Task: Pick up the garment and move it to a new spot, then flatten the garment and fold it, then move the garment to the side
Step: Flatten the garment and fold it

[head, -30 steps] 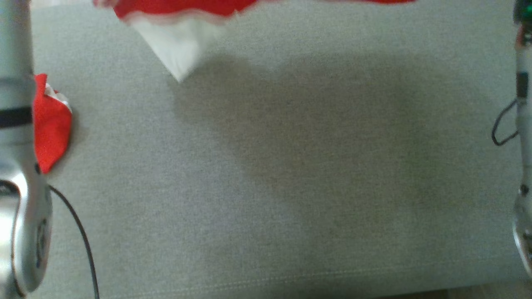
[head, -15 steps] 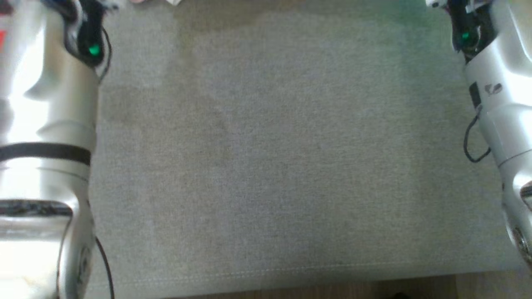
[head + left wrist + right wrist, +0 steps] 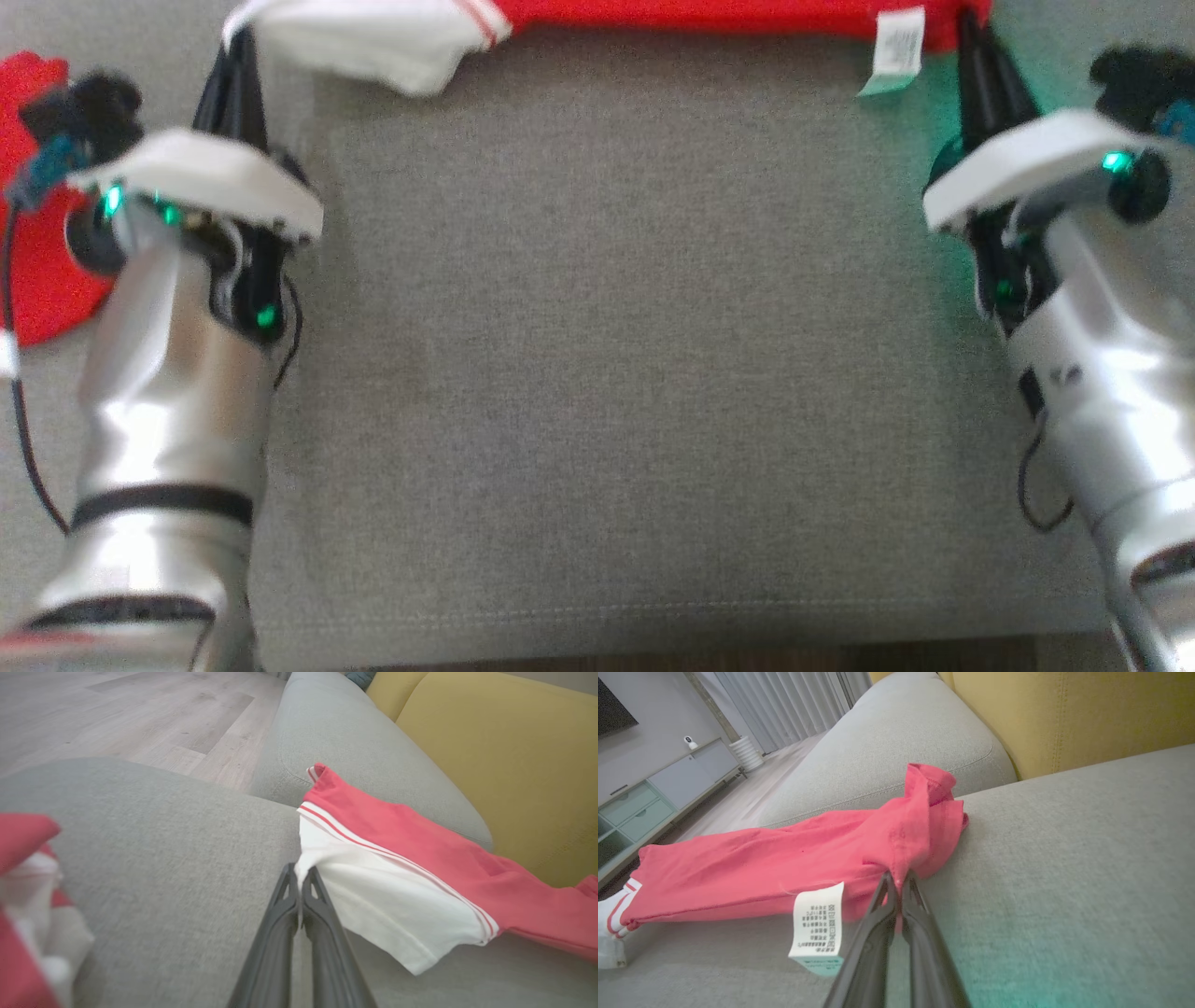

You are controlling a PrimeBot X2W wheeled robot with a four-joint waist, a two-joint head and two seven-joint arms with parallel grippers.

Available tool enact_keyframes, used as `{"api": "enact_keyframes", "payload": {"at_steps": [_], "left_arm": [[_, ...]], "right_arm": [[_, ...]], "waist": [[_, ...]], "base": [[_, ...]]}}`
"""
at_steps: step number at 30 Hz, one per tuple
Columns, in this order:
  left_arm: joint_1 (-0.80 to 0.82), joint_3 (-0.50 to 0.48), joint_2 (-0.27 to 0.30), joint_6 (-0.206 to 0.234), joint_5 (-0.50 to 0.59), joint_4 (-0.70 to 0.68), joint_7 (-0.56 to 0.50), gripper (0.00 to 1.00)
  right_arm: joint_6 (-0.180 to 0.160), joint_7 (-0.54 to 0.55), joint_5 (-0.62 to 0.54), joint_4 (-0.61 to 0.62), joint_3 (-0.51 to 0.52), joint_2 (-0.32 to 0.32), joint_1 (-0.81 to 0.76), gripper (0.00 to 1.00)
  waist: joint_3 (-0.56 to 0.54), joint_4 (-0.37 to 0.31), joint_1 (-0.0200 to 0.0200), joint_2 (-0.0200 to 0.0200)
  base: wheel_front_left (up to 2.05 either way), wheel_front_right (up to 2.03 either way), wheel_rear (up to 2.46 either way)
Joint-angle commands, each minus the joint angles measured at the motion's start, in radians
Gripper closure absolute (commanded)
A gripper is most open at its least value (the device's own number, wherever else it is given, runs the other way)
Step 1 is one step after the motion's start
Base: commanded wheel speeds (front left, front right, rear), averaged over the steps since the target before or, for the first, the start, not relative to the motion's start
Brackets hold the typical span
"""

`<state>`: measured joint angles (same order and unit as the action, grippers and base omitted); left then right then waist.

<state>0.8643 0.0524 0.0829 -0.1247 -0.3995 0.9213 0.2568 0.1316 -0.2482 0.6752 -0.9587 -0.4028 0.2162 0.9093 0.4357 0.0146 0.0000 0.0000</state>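
Red cloth (image 3: 47,280) left of garment (image 3: 709,14)

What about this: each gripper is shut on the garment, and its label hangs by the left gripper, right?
Not quite. The left gripper and right gripper are each shut on the garment, but the label hangs by the right gripper, not the left; the right wrist view shows it.

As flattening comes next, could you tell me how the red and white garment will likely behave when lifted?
Probably floppy: the garment is spread out between the left tool and right tool. Likely light, being thin cloth held by small pinches. Its white sleeve would probably droop and fold under.
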Motion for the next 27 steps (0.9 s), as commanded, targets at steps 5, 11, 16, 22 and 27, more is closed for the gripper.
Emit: {"api": "enact_keyframes", "payload": {"at_steps": [5,11,16,22,27], "left_arm": [[-0.137,-0.045,0.035,-0.005,-0.002,-0.110,0.005,1.00],[-0.407,-0.069,0.046,-0.004,0.006,-0.263,0.005,1.00],[-0.621,-0.068,0.042,0.031,0.011,-0.415,-0.025,1.00],[-0.861,-0.073,0.037,0.109,0.011,-0.675,-0.147,1.00],[-1.032,-0.080,0.039,0.172,0.016,-0.880,-0.255,1.00]], "right_arm": [[-0.001,-0.013,0.006,0.102,0.023,-0.001,-0.158,1.00],[-0.001,-0.013,0.014,0.217,0.068,-0.006,-0.402,1.00],[-0.001,0.032,-0.003,0.341,0.116,0.006,-0.578,1.00],[-0.001,0.158,-0.062,0.516,0.217,0.004,-0.762,1.00],[-0.001,0.285,-0.124,0.686,0.329,-0.030,-0.920,1.00]], "waist": [[-0.093,-0.007,0.0000,0.0000],[-0.210,-0.018,0.0000,0.0000],[-0.287,-0.020,0.0000,0.0000],[-0.362,-0.021,0.0000,0.0000],[-0.406,-0.008,0.0000,0.0000]], "base": [[0.00,0.00,0.00],[0.00,0.00,0.00],[0.00,0.00,0.00],[0.00,0.00,0.00],[0.00,0.00,0.00]]}}
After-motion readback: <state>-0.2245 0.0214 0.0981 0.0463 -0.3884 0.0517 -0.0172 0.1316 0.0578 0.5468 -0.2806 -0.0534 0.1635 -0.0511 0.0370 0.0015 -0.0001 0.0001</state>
